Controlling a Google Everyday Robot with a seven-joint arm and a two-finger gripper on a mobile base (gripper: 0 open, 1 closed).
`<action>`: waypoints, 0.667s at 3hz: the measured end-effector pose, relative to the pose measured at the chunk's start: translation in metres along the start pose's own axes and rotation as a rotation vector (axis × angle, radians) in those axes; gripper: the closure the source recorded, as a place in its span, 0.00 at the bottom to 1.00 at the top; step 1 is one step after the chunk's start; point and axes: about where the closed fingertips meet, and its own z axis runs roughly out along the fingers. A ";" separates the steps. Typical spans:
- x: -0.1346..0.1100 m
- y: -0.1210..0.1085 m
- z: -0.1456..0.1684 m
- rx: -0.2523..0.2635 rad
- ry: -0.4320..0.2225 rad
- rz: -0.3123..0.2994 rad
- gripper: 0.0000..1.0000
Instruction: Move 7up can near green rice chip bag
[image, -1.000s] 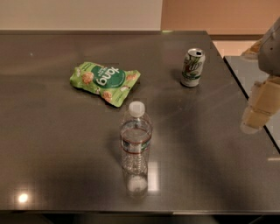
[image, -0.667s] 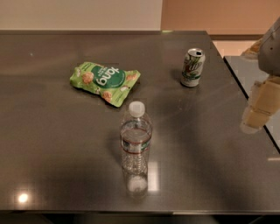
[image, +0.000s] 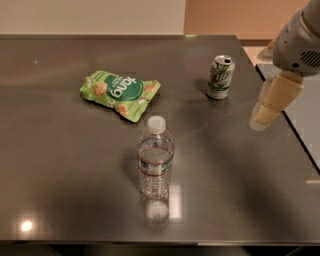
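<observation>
Gripper (image: 269, 109) over table (image: 60, 190) edge, near 7up can (image: 220, 76).

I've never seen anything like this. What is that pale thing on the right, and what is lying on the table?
That is a robot's arm, reaching in from the right. Its tan tip is the hand, which hangs above the table's right edge and touches nothing. One camera looks down on the dark table; where it is mounted I cannot tell. A 7up can stands nearest the hand, a green rice chip bag lies flat further left, and a clear water bottle stands in front. Nothing is held.
</observation>
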 end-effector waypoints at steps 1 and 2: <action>-0.016 -0.031 0.020 -0.009 -0.059 0.041 0.00; -0.029 -0.073 0.035 -0.006 -0.113 0.083 0.00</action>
